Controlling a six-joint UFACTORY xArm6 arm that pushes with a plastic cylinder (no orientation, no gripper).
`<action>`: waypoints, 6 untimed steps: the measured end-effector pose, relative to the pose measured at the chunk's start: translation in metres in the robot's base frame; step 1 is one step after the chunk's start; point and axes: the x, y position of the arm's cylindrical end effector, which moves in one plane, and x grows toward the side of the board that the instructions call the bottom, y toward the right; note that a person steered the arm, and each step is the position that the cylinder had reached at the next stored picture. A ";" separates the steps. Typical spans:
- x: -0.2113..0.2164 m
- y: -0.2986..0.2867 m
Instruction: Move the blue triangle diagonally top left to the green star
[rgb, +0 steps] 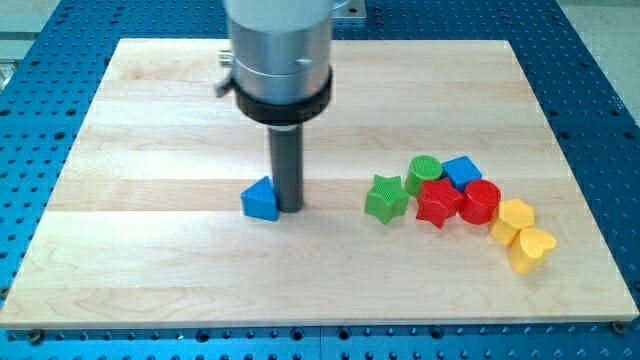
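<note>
1. My tip (290, 208) rests on the wooden board (150, 110), a little toward the view's left of the board's middle.
2. The blue triangle (260, 200) lies touching, or as good as touching, the tip's left side in the view; no gap can be made out between them.
3. The arm ends in a plain rod, so there are no jaws to clench or release, and nothing is grasped; the tip only stands against the triangle.
4. The green star (386, 197) lies well to the view's right of the triangle, at about the same height in the view, with bare board between them.
5. The star is the leftmost piece of a cluster on the board's right half.
6. A green cylinder (424, 172) sits just above and to the right of the star.
7. A red star (438, 203) lies just right of the green star, close, but with a narrow strip of board between them.
8. A blue cube (461, 171) sits right of the green cylinder, at the cluster's top.
9. A red cylinder (480, 202) lies right of the red star, touching it.
10. A yellow block (515, 220), its shape unclear, lies at the lower right of the red cylinder.
11. A yellow heart (531, 250) lies just below that block, nearest the view's bottom right.
12. There are no containers: every block lies straight on the board, which sits on a blue perforated table (50, 150).
</note>
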 end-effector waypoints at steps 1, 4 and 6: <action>0.034 0.014; -0.042 -0.051; -0.031 -0.092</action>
